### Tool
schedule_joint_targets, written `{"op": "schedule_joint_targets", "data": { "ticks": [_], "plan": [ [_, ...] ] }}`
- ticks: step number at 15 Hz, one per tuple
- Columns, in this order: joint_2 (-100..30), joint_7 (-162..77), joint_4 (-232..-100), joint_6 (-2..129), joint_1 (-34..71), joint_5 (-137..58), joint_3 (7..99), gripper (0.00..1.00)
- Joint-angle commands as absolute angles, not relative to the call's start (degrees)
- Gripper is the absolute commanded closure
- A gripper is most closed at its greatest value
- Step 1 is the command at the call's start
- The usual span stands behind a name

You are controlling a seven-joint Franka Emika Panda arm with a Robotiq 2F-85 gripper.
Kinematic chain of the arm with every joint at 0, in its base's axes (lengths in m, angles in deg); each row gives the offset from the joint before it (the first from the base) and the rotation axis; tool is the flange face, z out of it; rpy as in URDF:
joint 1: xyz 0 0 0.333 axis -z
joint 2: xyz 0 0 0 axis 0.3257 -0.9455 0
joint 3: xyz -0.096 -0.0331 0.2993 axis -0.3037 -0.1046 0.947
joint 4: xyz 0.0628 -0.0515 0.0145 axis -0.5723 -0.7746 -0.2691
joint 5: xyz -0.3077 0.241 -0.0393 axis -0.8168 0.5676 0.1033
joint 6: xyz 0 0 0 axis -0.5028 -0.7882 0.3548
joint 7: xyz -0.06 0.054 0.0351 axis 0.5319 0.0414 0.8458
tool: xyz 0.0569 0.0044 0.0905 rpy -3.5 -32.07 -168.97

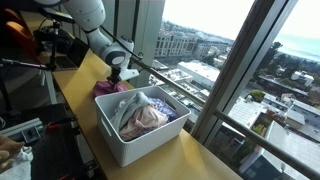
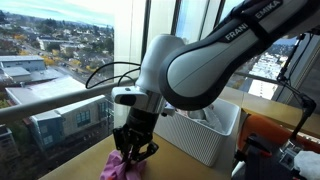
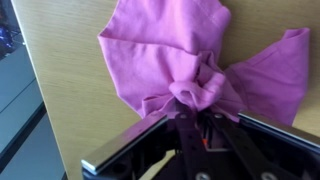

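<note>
The claw [image 3: 197,108] pinches a bunched fold of the pink cloth [image 3: 165,50], which lies crumpled on the wooden counter [image 3: 60,100] by the window [image 1: 230,60], near the white bin [image 1: 130,145] of clothes [image 1: 145,115]. The bite looks thin; a quick lift could let the fabric slip free, or drag it off the edge.

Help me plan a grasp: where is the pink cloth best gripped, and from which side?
Grip the bunched folds at the middle of the pink cloth, coming straight down from above. It lies crumpled in a heap on the wooden table, so its edges give little to pinch, while the gathered ridge stands up. The gripper pinches there.
</note>
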State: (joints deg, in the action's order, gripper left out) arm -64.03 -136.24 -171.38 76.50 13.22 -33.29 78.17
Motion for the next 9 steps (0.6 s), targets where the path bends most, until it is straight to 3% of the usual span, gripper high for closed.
{"op": "schedule_joint_targets", "data": {
  "ticks": [1,9],
  "plan": [
    [-55.6,-137.9,-174.4,75.7,17.4,-33.6,78.8,0.97],
    [-37.9,-141.2,-178.2,78.3,26.6,-28.3,76.3,0.97]
  ]
}}
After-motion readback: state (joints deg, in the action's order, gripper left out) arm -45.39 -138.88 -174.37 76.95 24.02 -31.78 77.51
